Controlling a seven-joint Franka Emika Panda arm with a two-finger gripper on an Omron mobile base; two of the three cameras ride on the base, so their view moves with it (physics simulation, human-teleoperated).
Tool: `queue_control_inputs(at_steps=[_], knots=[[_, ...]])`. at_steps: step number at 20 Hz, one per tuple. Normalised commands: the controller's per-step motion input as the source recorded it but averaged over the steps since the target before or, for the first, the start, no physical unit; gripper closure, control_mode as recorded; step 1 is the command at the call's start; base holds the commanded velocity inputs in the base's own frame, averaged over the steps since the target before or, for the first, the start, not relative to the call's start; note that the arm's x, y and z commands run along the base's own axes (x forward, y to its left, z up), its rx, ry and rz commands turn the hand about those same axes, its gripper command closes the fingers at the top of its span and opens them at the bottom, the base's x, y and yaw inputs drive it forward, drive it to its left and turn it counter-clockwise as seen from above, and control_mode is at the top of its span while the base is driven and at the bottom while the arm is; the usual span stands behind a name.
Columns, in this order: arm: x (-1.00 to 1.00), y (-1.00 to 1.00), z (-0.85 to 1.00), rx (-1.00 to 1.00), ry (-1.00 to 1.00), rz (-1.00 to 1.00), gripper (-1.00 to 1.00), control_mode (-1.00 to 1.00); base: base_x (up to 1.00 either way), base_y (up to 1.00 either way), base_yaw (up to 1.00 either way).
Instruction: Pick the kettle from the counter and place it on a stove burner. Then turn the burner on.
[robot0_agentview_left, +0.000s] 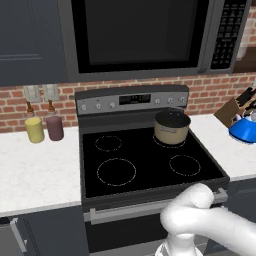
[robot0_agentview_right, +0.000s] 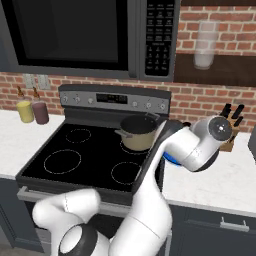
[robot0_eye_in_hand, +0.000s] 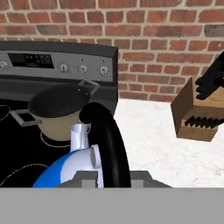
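Sitting on counter rt of stove, kettle (gripper state can't tell).

A glossy white arm built of rounded, tubular segments is seen. A white disc cap, ringed in dark grey, is set into the joint near the base, and a dark round cap is set on the wrist joint.

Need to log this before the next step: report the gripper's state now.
Gripper: cannot be told. The fingertips sit low at the kettle, around its black handle, but the frames do not show whether they are clamped on it.
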Motion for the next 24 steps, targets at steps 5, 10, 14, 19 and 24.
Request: queue_control_inputs(at_steps=[5,10,14,19,24], knots=[[-0.80,1.00,0.53,-0.13,-0.15,0.08,1.00,-1.00,0.00,0.00,0.00],[-0.57,1.00,0.50,-0.10,-0.12,0.06,1.00,-1.00,0.00,0.00,0.00],[-0.38,1.00,0.41,-0.09,-0.09,0.05,1.00,-1.00,0.00,0.00,0.00],[-0.30,1.00,0.30,-0.09,-0.06,0.05,1.00,-1.00,0.00,0.00,0.00],[-0.04,1.00,0.04,-0.07,0.00,0.01,1.00,-1.00,0.00,0.00,0.00]])
